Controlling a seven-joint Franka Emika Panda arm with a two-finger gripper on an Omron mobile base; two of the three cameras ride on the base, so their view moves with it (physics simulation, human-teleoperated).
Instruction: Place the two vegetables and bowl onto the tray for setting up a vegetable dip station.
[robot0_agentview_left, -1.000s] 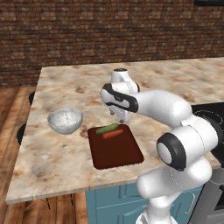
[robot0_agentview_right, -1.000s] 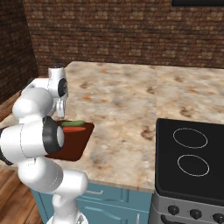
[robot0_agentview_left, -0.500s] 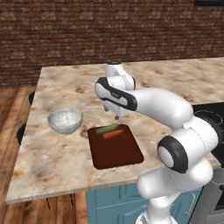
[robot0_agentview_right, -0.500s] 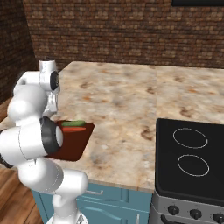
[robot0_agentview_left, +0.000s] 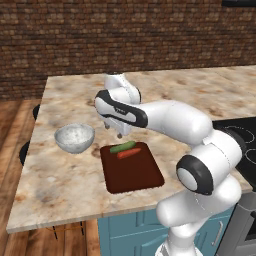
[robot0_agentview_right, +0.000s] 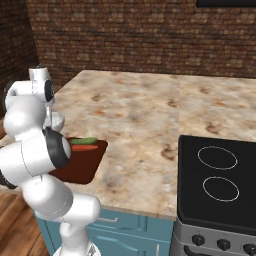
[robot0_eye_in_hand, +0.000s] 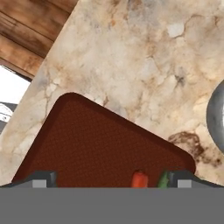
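While the carrot (robot0_agentview_left: 129, 153) and the cucumber (robot0_agentview_left: 123, 147) lie side by side at the far end of the tray (robot0_agentview_left: 135, 175), touching or nearly touching each other, the rest of that dark reddish-brown board is bare. From the right base view the cucumber (robot0_agentview_right: 84, 141) sits behind the carrot (robot0_agentview_right: 85, 148) on the tray (robot0_agentview_right: 82, 167). Seen from the hand, the tray (robot0_eye_in_hand: 96, 148) lies below the camera, with the tips of the carrot (robot0_eye_in_hand: 139, 179) and cucumber (robot0_eye_in_hand: 163, 179) at the bottom edge. The bowl (robot0_agentview_left: 74, 138) stands on the counter (robot0_agentview_left: 65, 175) to the left of the tray, well apart from it, and holds nothing; its grey rim (robot0_eye_in_hand: 216, 118) shows at the right edge of the hand view. The gripper (robot0_agentview_left: 113, 130) hangs high above the tray, near its left side, its fingers spread and holding nothing. The counter is mottled beige stone on teal cabinets (robot0_agentview_left: 130, 227), with a black stove (robot0_agentview_right: 217, 180) with two ring burners to the right. A dark brick wall (robot0_agentview_left: 125, 35) runs behind, and a wooden floor (robot0_agentview_left: 15, 120) lies to the left.
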